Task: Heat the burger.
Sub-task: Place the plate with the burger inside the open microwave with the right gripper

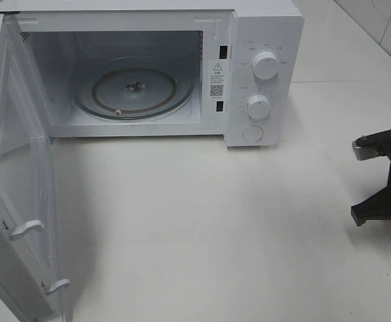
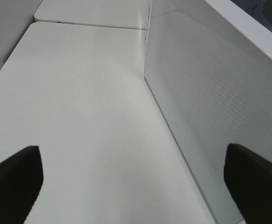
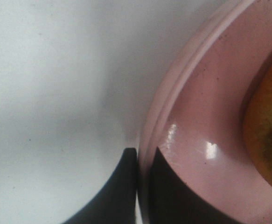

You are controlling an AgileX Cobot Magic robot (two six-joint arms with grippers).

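The burger (image 3: 266,126) shows only in the right wrist view, and only as 1 curved sliver: a golden-brown to orange bun edge, blurred by closeness, with a darker mottled patch. Its fillings cannot be made out. It sits on a round, glossy pink plate (image 3: 205,98) with a raised, stepped rim. A band of bare pink surface carrying 2 small glints lies between burger and rim. The plate rests on the white table (image 3: 47,84).

The right gripper (image 3: 142,161) is clamped on that rim, with 1 dark finger (image 3: 119,186) outside the plate, the other inside, and the rim pinched between them. In the exterior high view the black right arm (image 1: 383,178) stands at the table's right edge, well apart from the white box-shaped microwave (image 1: 262,27). The microwave's door (image 1: 14,188) stands wide open on a clear glass turntable (image 1: 135,90).

The left gripper (image 2: 131,158) has its 2 dark fingers spread wide with nothing between them, above the table, just beside the door's dotted panel.
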